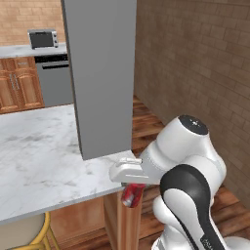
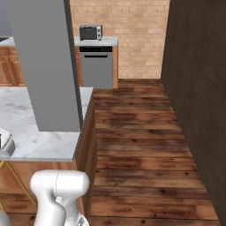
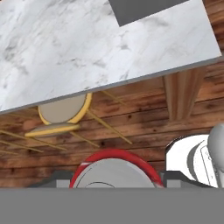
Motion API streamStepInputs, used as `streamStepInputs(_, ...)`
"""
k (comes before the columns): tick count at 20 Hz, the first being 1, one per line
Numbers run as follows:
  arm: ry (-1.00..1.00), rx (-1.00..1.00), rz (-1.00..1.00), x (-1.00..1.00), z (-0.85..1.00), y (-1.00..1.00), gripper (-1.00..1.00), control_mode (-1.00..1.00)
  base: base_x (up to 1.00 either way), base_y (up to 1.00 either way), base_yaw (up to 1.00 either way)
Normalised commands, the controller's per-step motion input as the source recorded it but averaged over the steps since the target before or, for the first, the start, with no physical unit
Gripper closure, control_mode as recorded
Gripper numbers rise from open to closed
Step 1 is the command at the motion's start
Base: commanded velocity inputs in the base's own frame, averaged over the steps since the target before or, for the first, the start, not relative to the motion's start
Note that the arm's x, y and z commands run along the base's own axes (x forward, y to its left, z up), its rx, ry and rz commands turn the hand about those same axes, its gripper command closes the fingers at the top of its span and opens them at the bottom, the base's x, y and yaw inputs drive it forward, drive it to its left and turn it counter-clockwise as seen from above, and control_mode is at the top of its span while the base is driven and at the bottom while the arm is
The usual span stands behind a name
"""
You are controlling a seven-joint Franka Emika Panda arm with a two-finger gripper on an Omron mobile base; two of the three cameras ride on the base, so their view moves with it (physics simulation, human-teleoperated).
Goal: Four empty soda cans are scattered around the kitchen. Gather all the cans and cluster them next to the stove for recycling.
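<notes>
One can (image 1: 132, 195) is in hand: the end effector (image 1: 131, 188) pinches it from the sides, holding it just off the corner of the marble surface (image 1: 44, 156), below the surface's edge and over the wood floor. In the hand view the can's (image 3: 114, 170) silver top and red rim sit right between the fingers, though the finger tips themselves are hard to make out — the grip is a fair reading, not a certainty.

Progress looks early or middling. One can is picked up but not yet delivered, and the stove is nowhere near the surface here, so carrying and placing are left.

Count: one can, at least two stools under the surface, one toaster oven (image 1: 43, 38) on the far counter.
</notes>
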Motion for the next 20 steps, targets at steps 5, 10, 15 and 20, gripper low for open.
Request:
streamStepInputs(5,0.01,0.00,-0.01,-0.06,0.00,0.00,1.00,1.00,-0.25,0.00,-0.02)
streamStepInputs(10,0.00,0.00,0.00,0.00,0.00,0.00,1.00,1.00,-0.48,0.05,0.00)
streamStepInputs(15,0.00,0.00,0.00,0.00,0.00,0.00,1.00,1.00,-0.70,0.00,0.00)
streamStepInputs(20,0.00,0.00,0.00,0.00,0.00,0.00,1.00,1.00,-0.59,0.00,0.00)
